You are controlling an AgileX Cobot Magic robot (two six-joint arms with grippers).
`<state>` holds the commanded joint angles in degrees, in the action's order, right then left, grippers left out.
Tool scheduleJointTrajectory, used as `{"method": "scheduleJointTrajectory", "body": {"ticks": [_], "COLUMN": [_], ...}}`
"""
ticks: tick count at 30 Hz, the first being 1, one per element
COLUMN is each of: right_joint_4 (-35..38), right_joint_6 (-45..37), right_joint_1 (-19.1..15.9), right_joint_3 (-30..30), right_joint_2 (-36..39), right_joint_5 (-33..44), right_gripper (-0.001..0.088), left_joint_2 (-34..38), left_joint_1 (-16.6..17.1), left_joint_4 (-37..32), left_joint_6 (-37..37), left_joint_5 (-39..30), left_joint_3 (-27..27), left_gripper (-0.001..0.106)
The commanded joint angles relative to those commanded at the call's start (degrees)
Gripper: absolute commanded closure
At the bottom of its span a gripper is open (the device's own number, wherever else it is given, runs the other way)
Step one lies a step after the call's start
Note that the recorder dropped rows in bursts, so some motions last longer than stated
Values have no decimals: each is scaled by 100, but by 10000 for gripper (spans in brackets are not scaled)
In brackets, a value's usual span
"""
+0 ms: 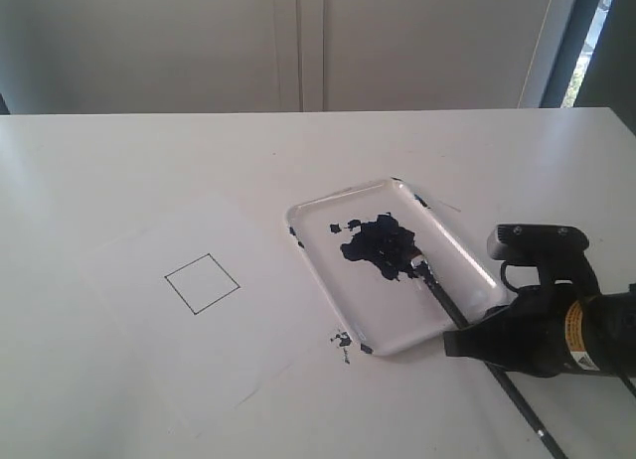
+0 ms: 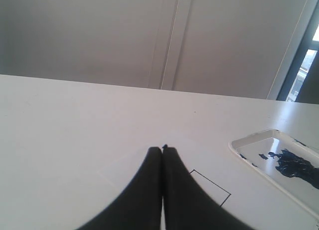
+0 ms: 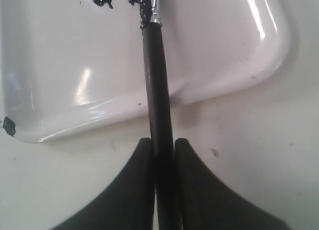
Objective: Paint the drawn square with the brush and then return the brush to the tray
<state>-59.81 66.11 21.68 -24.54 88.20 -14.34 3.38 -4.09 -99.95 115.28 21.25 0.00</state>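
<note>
Gripping brush (image 3: 157, 80) by handle, right gripper (image 3: 162, 143) had fingers clamped on black stick just outside tray (image 3: 60, 90) rim. Bristle tip lay in blue-black paint puddle (image 1: 378, 245) inside tray; handle crossed near rim and ran out over white table (image 1: 119, 161). On paper sheet (image 1: 248, 350) left of tray, drawn square (image 1: 202, 283) sat unpainted, well apart from brush. High above table, left gripper (image 2: 162, 149) had fingers pressed together, holding nothing.
</note>
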Motion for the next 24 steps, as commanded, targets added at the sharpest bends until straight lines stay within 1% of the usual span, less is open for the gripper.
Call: {"method": "scheduleJointTrajectory", "body": {"ticks": [3, 6, 8, 11, 16, 18, 22, 24], "right_joint_4": [0, 0, 0, -31, -31, -43, -65, -65], "right_joint_6": [19, 286, 478, 626, 626, 626, 626, 626], "right_joint_1": [0, 0, 0, 0, 27, 61, 61, 61], "right_joint_3": [-57, -169, -284, -438, -550, -562, -477, -391], "right_joint_2": [-11, -32, -46, -80, -161, -173, -173, -173], "right_joint_5": [-378, -766, -723, -429, -507, -435, 70, 183], "right_gripper": [868, 868, 868, 868, 868, 868, 868, 868], "left_joint_2": [0, 0, 0, 0, 0, 0, 0, 0], "left_joint_1": [0, 0, 0, 0, 0, 0, 0, 0], "left_joint_4": [0, 0, 0, 0, 0, 0, 0, 0], "left_joint_6": [0, 0, 0, 0, 0, 0, 0, 0], "left_joint_5": [0, 0, 0, 0, 0, 0, -2, -2], "left_joint_3": [0, 0, 0, 0, 0, 0, 0, 0], "left_gripper": [1053, 1053, 1053, 1053, 1053, 1053, 1053, 1053]}}
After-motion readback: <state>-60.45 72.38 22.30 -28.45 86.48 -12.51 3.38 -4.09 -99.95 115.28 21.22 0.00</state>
